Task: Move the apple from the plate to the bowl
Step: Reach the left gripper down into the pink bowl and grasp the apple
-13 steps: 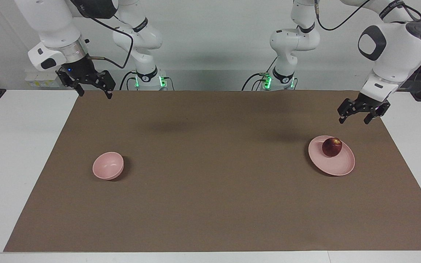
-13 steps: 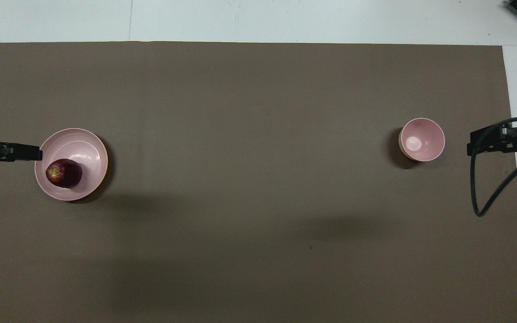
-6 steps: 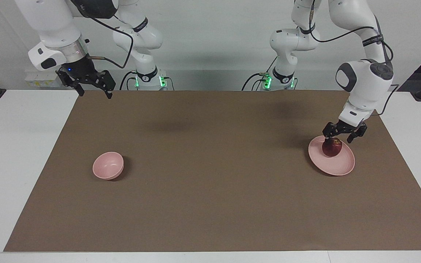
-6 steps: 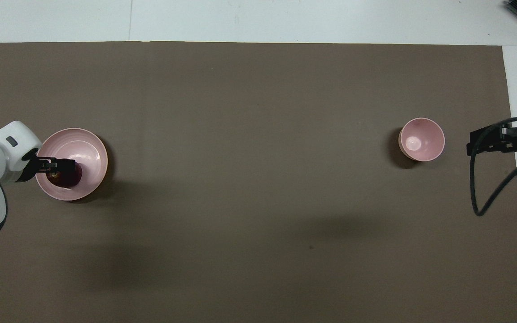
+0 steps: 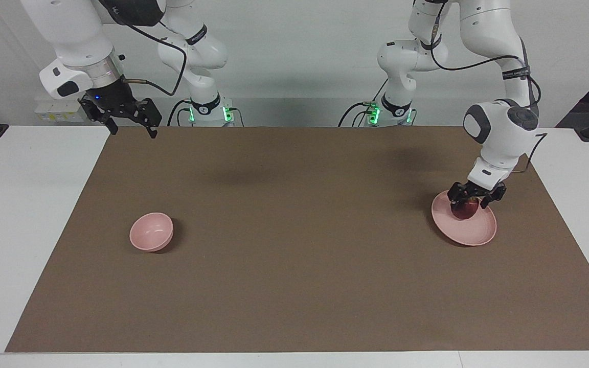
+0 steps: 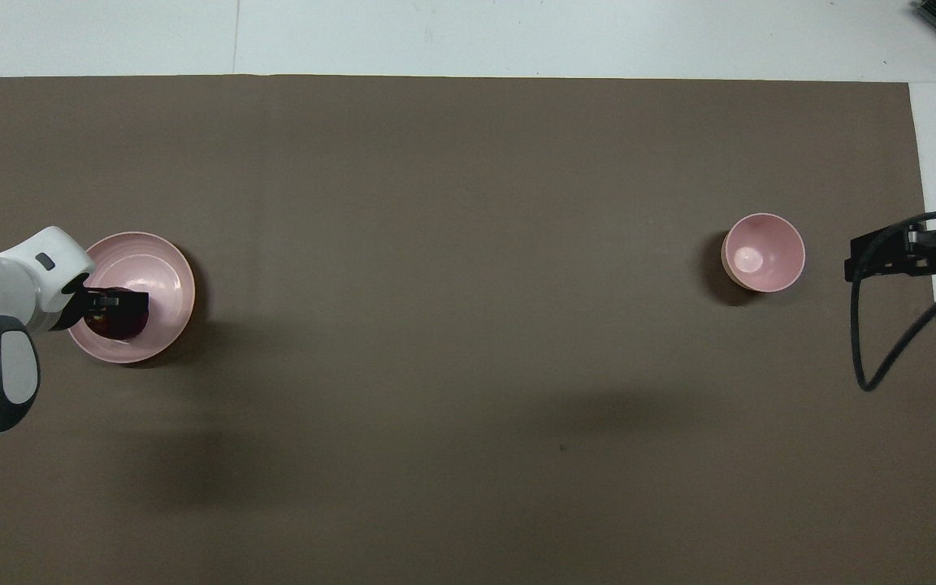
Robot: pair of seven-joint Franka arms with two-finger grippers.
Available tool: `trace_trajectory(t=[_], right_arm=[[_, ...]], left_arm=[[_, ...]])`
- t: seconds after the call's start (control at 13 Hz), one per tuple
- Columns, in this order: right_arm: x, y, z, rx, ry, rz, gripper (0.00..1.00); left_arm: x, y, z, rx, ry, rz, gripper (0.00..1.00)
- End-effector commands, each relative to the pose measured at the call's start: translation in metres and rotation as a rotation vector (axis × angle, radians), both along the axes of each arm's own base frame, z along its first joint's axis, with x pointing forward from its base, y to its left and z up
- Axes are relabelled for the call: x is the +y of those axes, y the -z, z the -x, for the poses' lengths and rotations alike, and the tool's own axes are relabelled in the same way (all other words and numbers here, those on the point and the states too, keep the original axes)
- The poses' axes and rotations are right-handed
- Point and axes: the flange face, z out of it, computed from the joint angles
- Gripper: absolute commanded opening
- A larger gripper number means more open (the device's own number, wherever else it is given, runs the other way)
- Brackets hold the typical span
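The dark red apple [image 5: 469,208] lies on the pale pink plate [image 5: 471,233] toward the left arm's end of the table. My left gripper [image 5: 471,202] is down at the apple, open, with one finger on each side of it. In the overhead view the left gripper [image 6: 122,305] covers most of the apple [image 6: 119,327] on the plate [image 6: 164,268]. The small pink bowl [image 5: 151,232] stands empty toward the right arm's end and also shows in the overhead view [image 6: 763,252]. My right gripper [image 5: 131,129] waits open, raised over the mat's edge at its own end.
A brown mat [image 5: 294,245] covers most of the white table [image 5: 18,214]. The right arm's black cable [image 6: 882,341] hangs beside the bowl in the overhead view.
My left gripper has come down from above the mat's edge onto the plate and now straddles the apple. The right arm, the bowl and the plate have not moved.
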Motion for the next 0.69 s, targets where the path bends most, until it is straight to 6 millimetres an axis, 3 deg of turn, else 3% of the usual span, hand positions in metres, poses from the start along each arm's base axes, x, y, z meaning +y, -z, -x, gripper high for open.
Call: trace_trajectory(t=[0.0, 0.08, 0.15, 0.38, 0.46, 0.54, 0.62], right_arm=[[-0.001, -0.002, 0.006, -0.003, 0.014, -0.005, 1.00], [-0.002, -0.001, 0.008, 0.010, 0.013, -0.002, 1.00], [-0.003, 0.000, 0.009, 0.016, 0.013, 0.004, 1.00], [-0.001, 0.001, 0.009, 0.017, 0.010, -0.002, 1.00], [-0.001, 0.005, 0.009, 0.028, 0.009, -0.006, 1.00], [0.000, 0.011, 0.008, 0.042, 0.008, -0.009, 1.00], [0.003, 0.022, 0.007, 0.063, 0.015, -0.027, 1.00]], left_arm=[[0.008, 0.002, 0.009, -0.010, 0.002, -0.004, 1.00], [0.008, 0.002, 0.008, -0.010, 0.002, -0.004, 1.00], [0.008, 0.001, 0.007, -0.012, 0.001, -0.004, 0.87], [0.008, -0.001, 0.004, -0.019, 0.006, -0.007, 0.24], [0.007, -0.001, 0.004, -0.022, 0.008, -0.007, 0.09], [0.006, -0.007, 0.001, -0.031, 0.009, -0.008, 0.00], [0.005, -0.015, -0.003, -0.042, 0.009, -0.007, 0.00]])
